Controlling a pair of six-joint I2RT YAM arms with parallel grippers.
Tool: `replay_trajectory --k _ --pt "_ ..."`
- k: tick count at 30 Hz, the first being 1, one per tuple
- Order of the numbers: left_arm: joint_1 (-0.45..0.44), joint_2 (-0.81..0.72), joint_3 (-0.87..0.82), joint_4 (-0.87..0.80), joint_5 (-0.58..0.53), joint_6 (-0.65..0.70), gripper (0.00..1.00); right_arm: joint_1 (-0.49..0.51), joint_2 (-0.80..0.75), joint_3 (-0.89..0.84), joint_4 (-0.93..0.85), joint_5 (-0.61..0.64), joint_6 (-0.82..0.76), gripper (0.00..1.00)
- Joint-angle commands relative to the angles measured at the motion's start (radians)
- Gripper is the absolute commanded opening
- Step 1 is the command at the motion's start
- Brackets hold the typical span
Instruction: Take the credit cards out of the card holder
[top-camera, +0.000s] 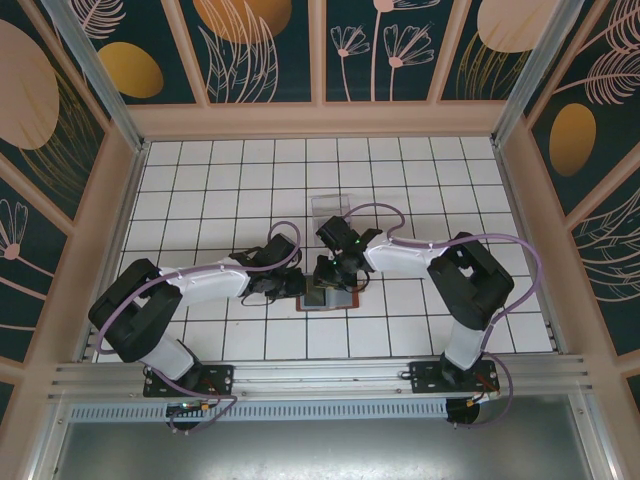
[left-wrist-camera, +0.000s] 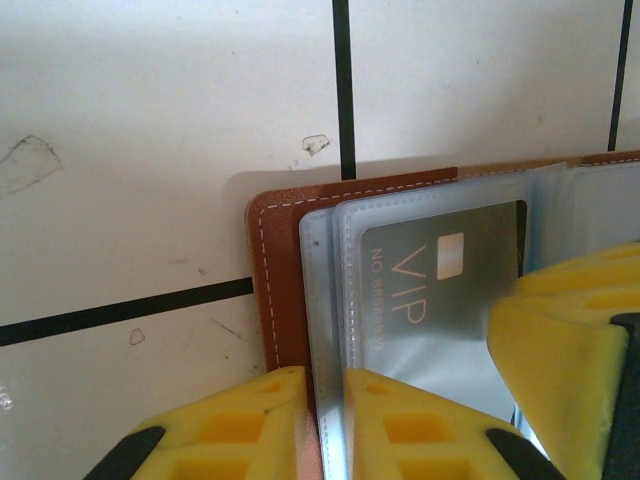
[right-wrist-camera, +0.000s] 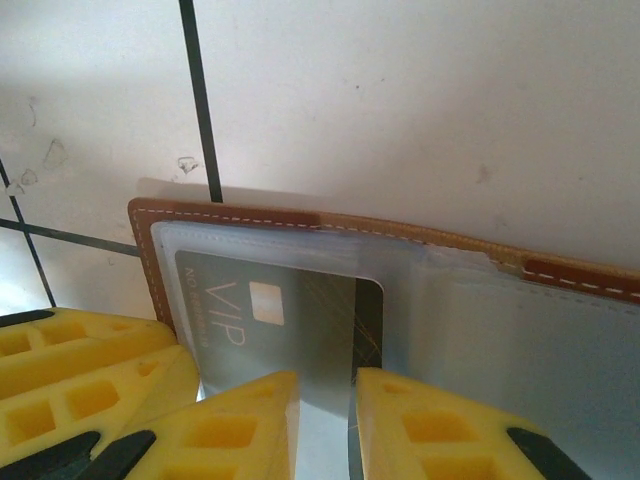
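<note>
Angled inward from either side, left claw (left-wrist-camera: 322, 392) is slightly open over the card holder (left-wrist-camera: 280, 262) while right claw (right-wrist-camera: 325, 388) is slightly open over a credit card (right-wrist-camera: 300, 322).

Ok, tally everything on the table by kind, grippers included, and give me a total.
card holder: 1
card in view: 1 (others may be tucked out of sight in the sleeves)
clear stand: 1
grippers: 2, the left gripper and the right gripper
Total: 5
</note>
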Motion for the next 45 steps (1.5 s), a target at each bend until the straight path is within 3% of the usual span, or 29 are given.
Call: replay_trajectory --k 1,22,45 --pt "-0.007 0.017 -0.005 -0.043 -0.042 0.0 0.22 -0.003 0.019 -0.007 -0.059 0.068 -0.008 0.24" --pt "-0.008 0.064 0.019 -0.098 -0.088 0.017 0.21 -0.005 -0.047 0.031 -0.142 0.125 -0.002 0.23" --pt "-0.007 0.105 0.041 -0.128 -0.082 0.037 0.17 -0.052 -0.092 -0.15 0.105 -0.037 0.037 0.19"
